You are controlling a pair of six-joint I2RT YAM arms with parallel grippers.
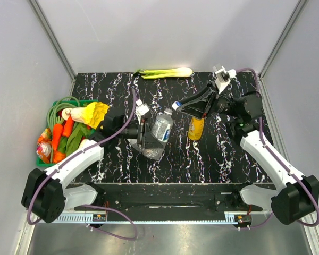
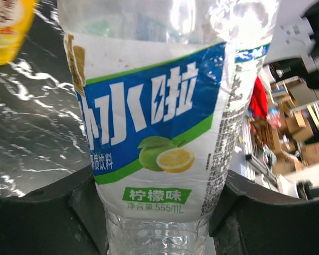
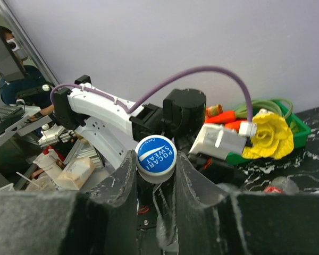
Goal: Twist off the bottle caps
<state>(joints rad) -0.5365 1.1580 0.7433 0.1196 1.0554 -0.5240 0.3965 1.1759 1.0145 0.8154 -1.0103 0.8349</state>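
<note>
My left gripper (image 1: 148,136) is shut on the body of a clear bottle with a blue-green label (image 1: 162,126), which it holds tilted above the table. In the left wrist view the label (image 2: 159,122) fills the frame, and the black fingers (image 2: 48,212) press on the bottle from both sides. My right gripper (image 1: 177,106) is shut on this bottle's white-blue cap (image 3: 155,155), one finger on each side of it. The yellow-orange juice bottle (image 1: 196,129) stands just right of it, its top hidden under my right gripper.
A green basket (image 1: 47,162) of carrots, greens and a yellow flower-like item sits at the table's left edge. A leek (image 1: 165,72) lies along the back edge. Grey walls close in the table on both sides.
</note>
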